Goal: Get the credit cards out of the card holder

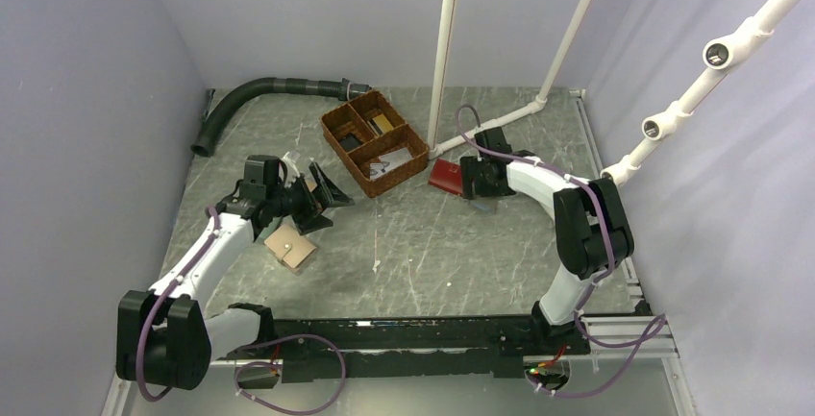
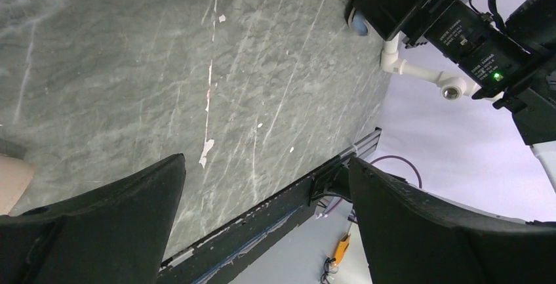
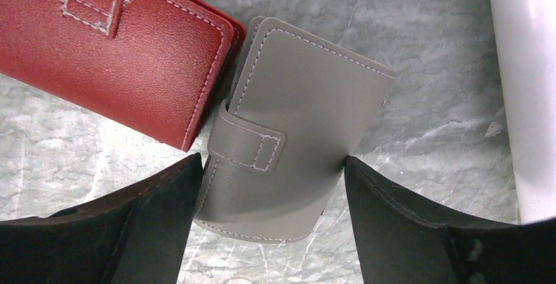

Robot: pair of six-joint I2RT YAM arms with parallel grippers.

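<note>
At pick-up, jaws of the right gripper point(image 3: 272, 161) straddle the closed card holder point(image 3: 298, 100) on the worktop point(image 3: 426, 133), whether clamped unclear; next, the left gripper point(image 2: 265, 161), jaws released, would need to lift its tab point(image 3: 252, 143).

No text, brand or number can be read in any view. The only lettering is about 2 short lines of white print on a black module point(image 2: 467, 35) on the right arm, seen in the left wrist view, too small and blurred to read. A green light point(image 2: 496, 75) is lit just beside that print, no symbol legible. Right wrist view: the card holder point(image 3: 298, 120) and the red wallet point(image 3: 111, 41) show stitching only. Top view: items on the worktop point(image 1: 432, 253) are too small for lettering.
</note>
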